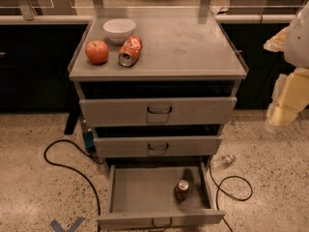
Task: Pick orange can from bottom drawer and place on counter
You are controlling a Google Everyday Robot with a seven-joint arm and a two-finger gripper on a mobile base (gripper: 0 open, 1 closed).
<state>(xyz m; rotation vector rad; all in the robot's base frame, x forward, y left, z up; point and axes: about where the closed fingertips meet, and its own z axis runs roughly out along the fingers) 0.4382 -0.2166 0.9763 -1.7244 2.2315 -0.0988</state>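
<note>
The orange can [182, 190] stands upright in the open bottom drawer [145, 197], toward its right side, silver top showing. The counter [193, 42] is the grey cabinet top above it. My gripper [282, 115] is at the right edge of the view, pale and blurred, level with the top drawer and well to the right of the cabinet, far above and right of the can. It holds nothing that I can see.
On the counter's left stand a white bowl [119, 30], a red apple [97, 51] and a brighter orange-red can [130, 51] lying on its side. Two upper drawers [158, 111] are slightly open. Black cables [63, 163] and a clear bottle [223, 161] lie on the floor.
</note>
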